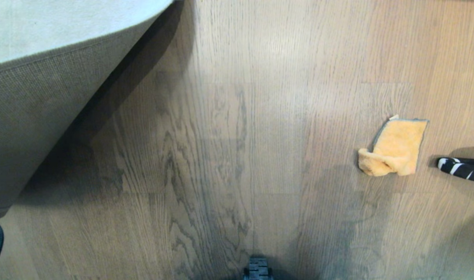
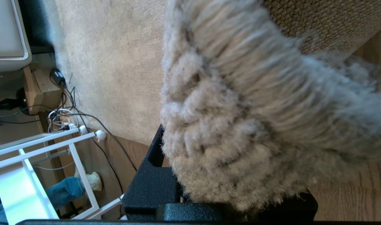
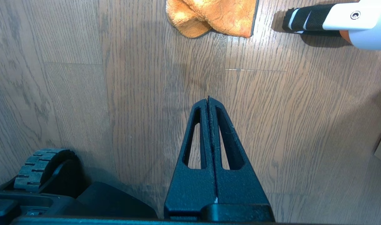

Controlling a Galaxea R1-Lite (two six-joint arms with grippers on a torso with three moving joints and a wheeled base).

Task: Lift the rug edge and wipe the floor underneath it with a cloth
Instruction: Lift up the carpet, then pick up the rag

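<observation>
Two end effectors | left end effector (image 2: 190,187) clamped on rug edge (image 2: 240,125), holding it up off floor (image 1: 237,136) | right end effector (image 3: 208,103) fully closed, empty, hovering short of cloth (image 1: 394,147)

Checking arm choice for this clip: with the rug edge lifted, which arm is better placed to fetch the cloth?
Right. The right gripper is shut, empty, with the cloth just ahead of it; the left gripper holds up the rug edge.

We see a fluffy pile rug edge (image 2: 240,125) with coarse woven backing, matt wood-grain floor (image 1: 237,155), and a soft microfibre cloth (image 1: 396,147).
</observation>
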